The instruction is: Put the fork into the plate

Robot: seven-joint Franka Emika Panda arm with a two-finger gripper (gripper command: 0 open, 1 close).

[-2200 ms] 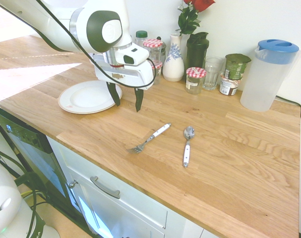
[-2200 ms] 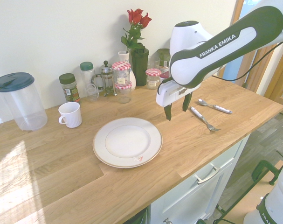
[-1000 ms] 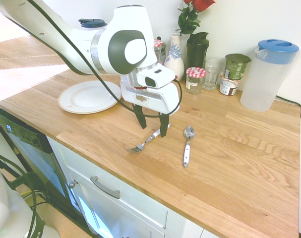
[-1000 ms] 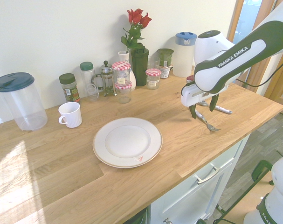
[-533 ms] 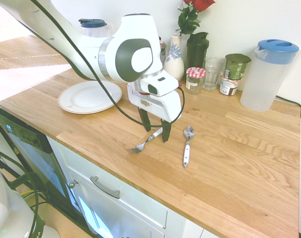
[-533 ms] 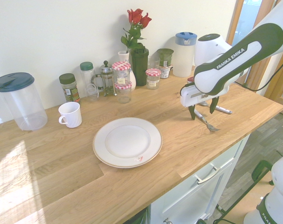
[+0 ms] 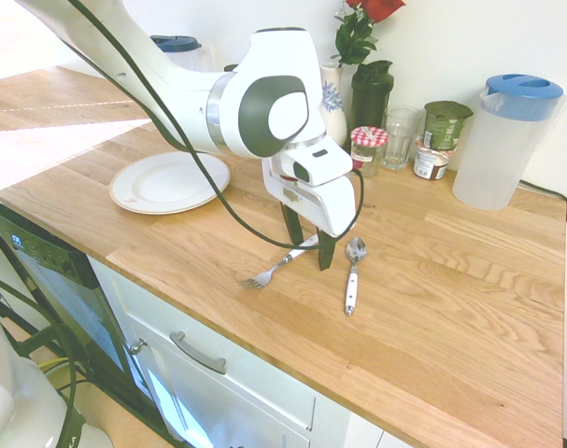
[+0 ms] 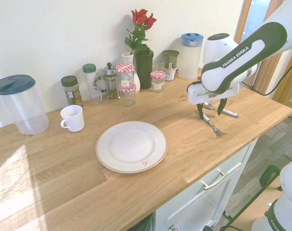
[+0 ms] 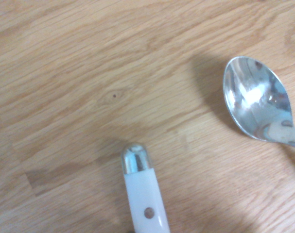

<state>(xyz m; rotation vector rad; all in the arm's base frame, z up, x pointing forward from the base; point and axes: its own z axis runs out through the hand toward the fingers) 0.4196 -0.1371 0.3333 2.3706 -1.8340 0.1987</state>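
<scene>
Travelling away from the plate (image 7: 166,182), across the surface (image 7: 432,280) toward the cutlery. Now lowering the end effector (image 7: 308,250) over the white handle end of the fork (image 7: 281,262), fingers straddling it, just beside the spoon (image 7: 353,273). Rolling at the wrist and keeping the fingers fully open.

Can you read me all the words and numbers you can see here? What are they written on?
"FRANKA EMIKA": white letters on the dark band of the robot arm.
White logo on the blue-lidded jug: too small to read.
Labels on the green jar and the small jar: too blurred to read.
Fork, spoon, plate: no writing visible.
</scene>
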